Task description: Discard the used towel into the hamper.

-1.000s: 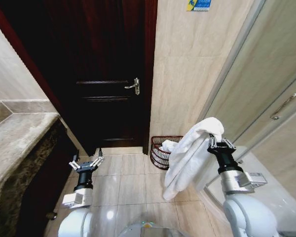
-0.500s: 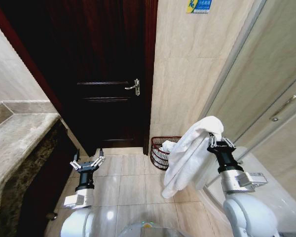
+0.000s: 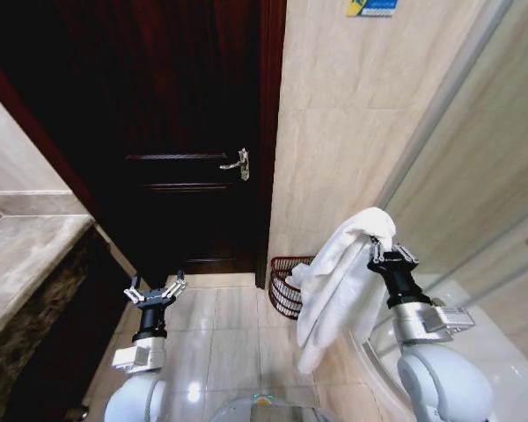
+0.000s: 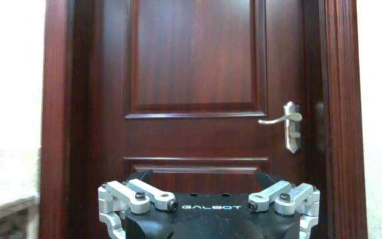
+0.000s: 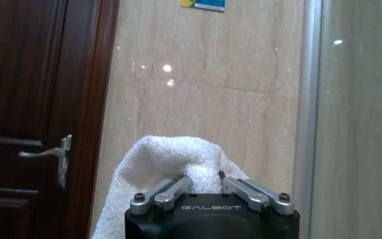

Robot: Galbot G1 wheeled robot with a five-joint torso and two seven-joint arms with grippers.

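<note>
Far left of the head view: stone bench (image 3: pixel 22 259) running along the left edge, dark cabinet below it. Lower left: left claw (image 3: pixel 155 291) held up above the tiled floor (image 3: pixel 220 338), fingers spread wide, released, grasping nothing, well apart from the towel and hamper. In the left wrist view the left claw (image 4: pixel 208 199) faces the dark wooden door (image 4: pixel 198 74), both finger pairs splayed out to the sides, silver door handle (image 4: pixel 285 122) at centre right of the frame.

Centre of the head view: dark door (image 3: pixel 176 123) with its handle (image 3: pixel 238 163), beige tiled wall (image 3: pixel 352 132) to the right of it. Hamper (image 3: pixel 286 283) sits on the floor at lower centre, against the wall just right of the door frame; its right side is hidden behind the towel.

Right of centre: white towel (image 3: pixel 339 277) draped over the right claw (image 3: pixel 391 257), hanging down in front of the hamper, lower end above the floor, not inside the hamper. Right claw is raised, clenched on the towel's top fold. Right wrist view: right claw (image 5: pixel 203 181) with fingers drawn in close, towel (image 5: pixel 171 159) bunched between and behind them, wall and blue sticker (image 5: pixel 204 4) at top centre, glass shower panel (image 5: pixel 360 119) along the right edge.
</note>
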